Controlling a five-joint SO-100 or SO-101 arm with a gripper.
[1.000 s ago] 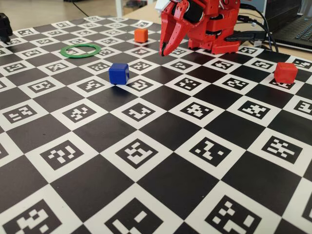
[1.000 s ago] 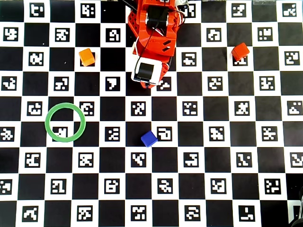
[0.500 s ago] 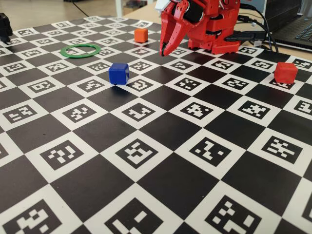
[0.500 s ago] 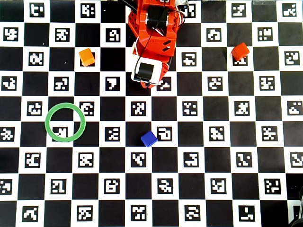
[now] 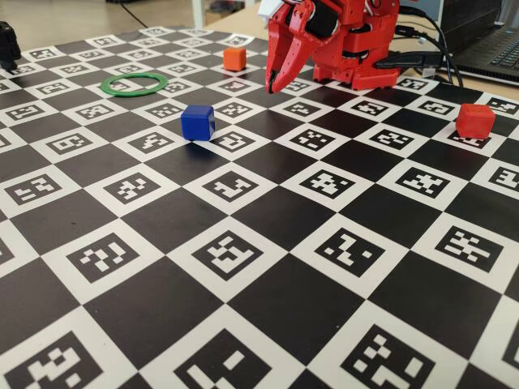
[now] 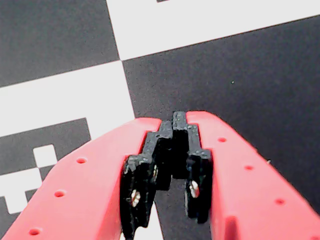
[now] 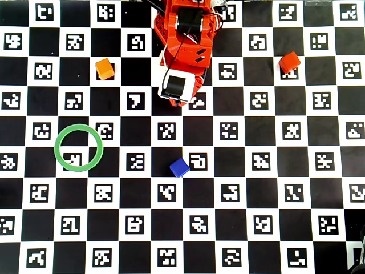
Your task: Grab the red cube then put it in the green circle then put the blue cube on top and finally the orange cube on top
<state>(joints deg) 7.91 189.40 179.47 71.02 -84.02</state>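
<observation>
Jaws [image 6: 172, 120] pressed together, holding nothing, tips pointing down over counter [image 5: 268, 316] near arm base. Red cube [image 5: 475, 120] sits alone, well apart from jaws, far right in fixed view. Green circle [image 7: 78, 147] empty. Blue cube [image 7: 179, 167] mid counter, orange cube [image 7: 104, 68] beside arm.

Red cube looks small, light, hard. Best pinch on two flat opposite sides.

Wrist view shows only jaw tips and squares, no cubes. Overhead view shows all cubes.

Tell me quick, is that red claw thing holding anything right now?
Tool: closed, holding nothing; the wrist view shows its tips meeting with only checkered board beneath.
</observation>
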